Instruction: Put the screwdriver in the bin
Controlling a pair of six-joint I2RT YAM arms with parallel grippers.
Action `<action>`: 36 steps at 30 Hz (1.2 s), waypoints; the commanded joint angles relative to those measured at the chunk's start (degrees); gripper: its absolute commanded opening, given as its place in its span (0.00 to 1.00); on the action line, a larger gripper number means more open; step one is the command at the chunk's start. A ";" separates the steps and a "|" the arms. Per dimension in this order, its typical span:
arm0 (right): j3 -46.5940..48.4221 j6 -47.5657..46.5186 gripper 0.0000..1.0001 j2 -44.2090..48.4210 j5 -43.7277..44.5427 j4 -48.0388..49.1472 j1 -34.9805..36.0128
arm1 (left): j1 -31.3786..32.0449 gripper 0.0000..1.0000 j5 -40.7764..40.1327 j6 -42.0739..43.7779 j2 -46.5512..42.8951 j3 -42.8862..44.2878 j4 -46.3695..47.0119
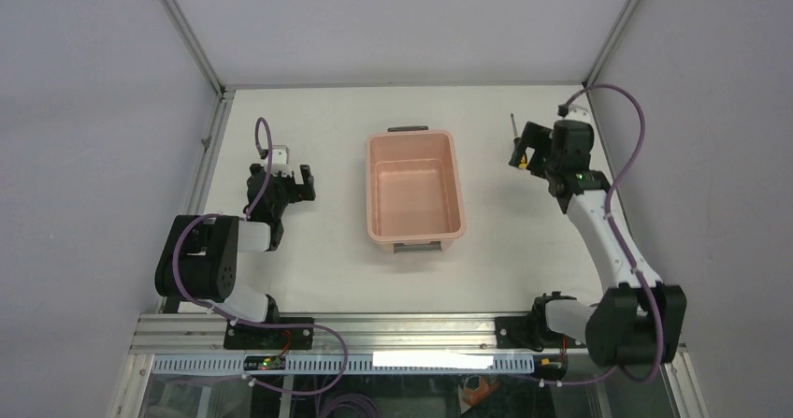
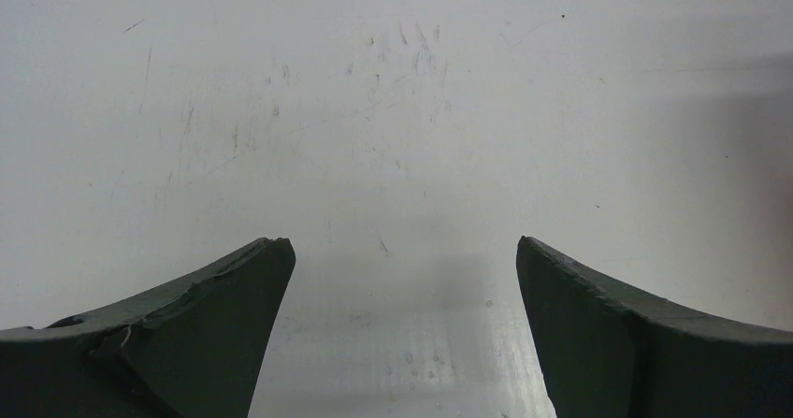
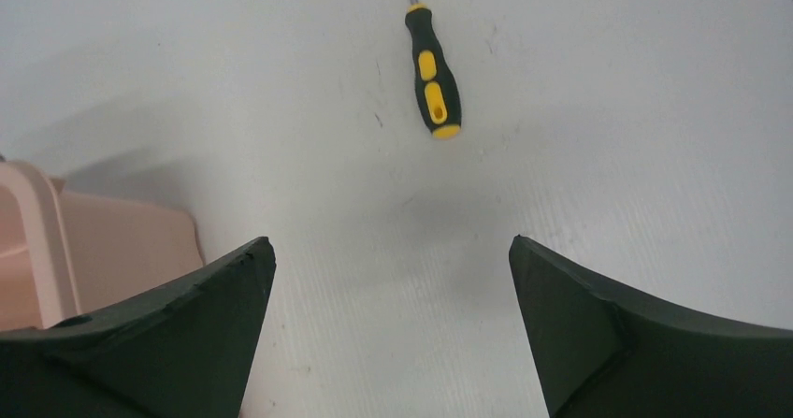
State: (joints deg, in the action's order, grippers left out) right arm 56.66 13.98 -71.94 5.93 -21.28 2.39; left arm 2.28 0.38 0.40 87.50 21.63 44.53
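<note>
**Top view, left to right.** The left arm is folded near its base. The left gripper sits low over the white table, at about 9 o'clock from the bin and well apart from it. The salmon-pink bin stands upright at the table's centre with its long axis running 12 to 6 o'clock. It has a grey handle at the far short end and another at the near one, and nothing is visible inside it. The screwdriver lies on the table at about 2 o'clock from the bin, outside it, with its thin shaft pointing toward 12 o'clock. Its handle end is partly covered by the right gripper, which is stretched out above it.

**Left wrist view.** The left gripper is released. Its dark fingers are spread wide, with only scuffed table surface between them.

**Right wrist view.** A corner of the bin shows at 9 o'clock. The right gripper is also released, its jaws fully parted and gripping nothing. The screwdriver lies flat at 12 o'clock from the gap between the jaws, apart from both fingers. Its black-and-yellow handle is toward 6 o'clock and its shaft runs off the top edge.
</note>
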 commanded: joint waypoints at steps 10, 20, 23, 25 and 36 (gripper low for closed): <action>42.14 -8.09 0.93 -46.18 -5.24 -19.55 -4.00 | 0.36 0.99 0.54 -0.93 -1.24 0.31 1.52; 43.95 -9.02 0.52 -55.61 -3.93 -22.44 -4.00 | 0.38 0.99 0.50 -0.93 -1.13 0.34 1.53; 43.93 -8.02 0.21 -56.50 -1.76 -22.95 -3.98 | 0.39 0.99 0.50 -0.93 -1.11 0.35 1.53; 44.43 -8.18 0.16 -55.81 -0.63 -23.67 -3.98 | 0.35 0.99 0.54 -0.93 -1.16 0.39 1.52; 43.66 -11.06 0.13 -34.28 3.09 -32.22 -2.70 | 0.36 0.99 0.45 -0.93 -1.11 0.35 1.52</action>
State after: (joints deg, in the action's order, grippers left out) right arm 99.85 4.25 -120.57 5.61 -48.84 -1.23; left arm 2.28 0.38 0.38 87.50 21.65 44.53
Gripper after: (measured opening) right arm 0.321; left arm 0.992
